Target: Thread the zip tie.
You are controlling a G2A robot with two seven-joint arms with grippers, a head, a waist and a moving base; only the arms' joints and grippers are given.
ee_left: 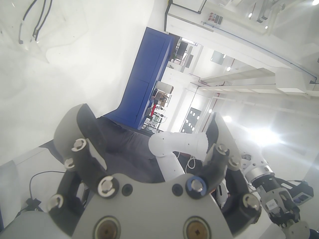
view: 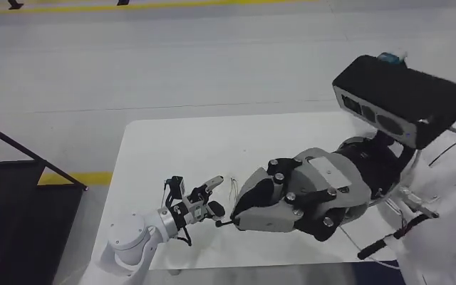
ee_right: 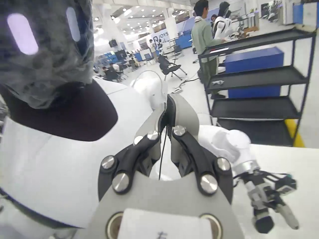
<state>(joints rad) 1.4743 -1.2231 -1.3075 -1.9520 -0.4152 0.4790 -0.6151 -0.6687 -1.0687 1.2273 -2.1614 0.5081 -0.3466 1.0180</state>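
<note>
Right gripper [ee_right: 166,115]: clamped on a thin black zip tie [ee_right: 162,152], whose strand runs back from the fingertips toward the palm; its head cannot be made out. Left gripper [ee_left: 149,131]: spread wide, empty. Step, as judged: tie held, threading not yet begun. Next move calls for the left to pinch the free end and line it up squarely with the head slot. Spare ties [ee_left: 33,13]: loose on the table [view: 178,142]. Left gripper [view: 199,197]: on a white arm, just left of the spares. Rack [ee_right: 259,75]: beyond the table.
</note>
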